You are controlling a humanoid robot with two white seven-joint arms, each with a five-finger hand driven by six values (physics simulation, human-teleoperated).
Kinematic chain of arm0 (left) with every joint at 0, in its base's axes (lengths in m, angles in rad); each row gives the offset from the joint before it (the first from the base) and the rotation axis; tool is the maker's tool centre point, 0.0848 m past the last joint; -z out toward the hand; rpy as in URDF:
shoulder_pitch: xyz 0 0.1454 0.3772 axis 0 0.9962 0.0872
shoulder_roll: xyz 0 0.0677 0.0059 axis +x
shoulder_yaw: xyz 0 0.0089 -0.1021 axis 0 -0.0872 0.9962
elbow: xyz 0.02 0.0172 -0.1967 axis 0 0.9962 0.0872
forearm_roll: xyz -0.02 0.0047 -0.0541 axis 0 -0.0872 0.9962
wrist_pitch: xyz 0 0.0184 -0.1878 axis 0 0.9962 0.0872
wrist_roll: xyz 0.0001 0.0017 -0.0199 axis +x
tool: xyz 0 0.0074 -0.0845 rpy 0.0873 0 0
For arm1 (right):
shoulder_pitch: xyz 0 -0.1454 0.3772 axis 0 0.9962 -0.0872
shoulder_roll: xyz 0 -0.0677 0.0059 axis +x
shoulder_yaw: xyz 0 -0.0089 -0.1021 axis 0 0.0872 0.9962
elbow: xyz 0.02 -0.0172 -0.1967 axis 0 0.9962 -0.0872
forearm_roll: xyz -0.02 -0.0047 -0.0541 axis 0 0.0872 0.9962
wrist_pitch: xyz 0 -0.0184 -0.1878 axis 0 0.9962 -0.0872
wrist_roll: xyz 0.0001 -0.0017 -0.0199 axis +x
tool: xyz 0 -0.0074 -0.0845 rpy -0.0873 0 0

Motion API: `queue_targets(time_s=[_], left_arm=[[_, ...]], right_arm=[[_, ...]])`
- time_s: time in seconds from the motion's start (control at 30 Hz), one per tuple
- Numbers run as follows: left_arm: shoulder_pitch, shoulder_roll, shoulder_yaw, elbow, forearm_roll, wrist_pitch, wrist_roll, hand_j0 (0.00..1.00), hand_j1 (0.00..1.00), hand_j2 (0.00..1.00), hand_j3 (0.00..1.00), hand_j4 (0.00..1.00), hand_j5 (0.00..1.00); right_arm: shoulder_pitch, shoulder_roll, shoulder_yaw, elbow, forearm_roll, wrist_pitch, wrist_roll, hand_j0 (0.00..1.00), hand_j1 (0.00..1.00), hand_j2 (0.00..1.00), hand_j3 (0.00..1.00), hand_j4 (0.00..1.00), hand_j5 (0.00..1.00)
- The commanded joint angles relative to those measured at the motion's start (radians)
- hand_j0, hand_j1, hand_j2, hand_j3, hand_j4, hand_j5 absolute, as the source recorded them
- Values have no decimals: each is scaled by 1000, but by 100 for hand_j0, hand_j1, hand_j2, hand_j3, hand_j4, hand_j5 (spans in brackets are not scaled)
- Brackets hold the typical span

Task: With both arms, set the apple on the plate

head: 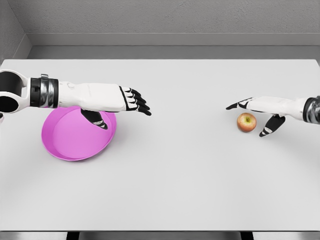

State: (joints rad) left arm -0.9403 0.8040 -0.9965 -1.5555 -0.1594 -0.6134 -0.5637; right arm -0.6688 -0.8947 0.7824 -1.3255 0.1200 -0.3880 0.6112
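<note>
A red-yellow apple [246, 122] rests on the white table at the right. My right hand [252, 117] hovers over it, fingers stretched out to the left and thumb hanging down at the apple's right side; it is open and not gripping the fruit. At the left lies a pink plate [67, 142], tilted slightly with its near rim low. My left hand [127, 107] reaches over the plate's far right edge, fingers extended and thumb pointing down above the plate; it is open and holds nothing.
The white table [170, 180] spans the whole view, with a grey wall and ledge behind its far edge. About 200 pixels of bare tabletop separate the plate from the apple.
</note>
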Motion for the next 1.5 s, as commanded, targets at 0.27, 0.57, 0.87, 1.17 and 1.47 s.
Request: queue_targets(time_s=[0.27, 0.57, 0.87, 1.17, 1.47], left_arm=[[-2, 0, -1, 0, 6, 2, 1, 100, 100, 100, 100, 100, 100], [-2, 1, -1, 0, 6, 2, 1, 100, 100, 100, 100, 100, 100], [-2, 1, -1, 0, 6, 2, 1, 100, 100, 100, 100, 100, 100], [-2, 0, -1, 0, 6, 2, -1, 100, 100, 100, 100, 100, 100], [-2, 0, -1, 0, 6, 2, -1, 100, 100, 100, 100, 100, 100]], right_arm=[[-2, 0, -2, 9, -2, -2, 0, 76, 76, 76, 76, 76, 76], [0, -1, 0, 6, -2, -12, 0, 71, 71, 71, 71, 71, 71], [-6, 17, 18, 6, -2, -12, 0, 54, 54, 54, 54, 54, 54], [-28, 16, 9, -15, -80, -223, 0, 52, 52, 52, 52, 52, 52], [-143, 198, 66, -130, -138, -146, 0, 52, 52, 52, 52, 52, 52]])
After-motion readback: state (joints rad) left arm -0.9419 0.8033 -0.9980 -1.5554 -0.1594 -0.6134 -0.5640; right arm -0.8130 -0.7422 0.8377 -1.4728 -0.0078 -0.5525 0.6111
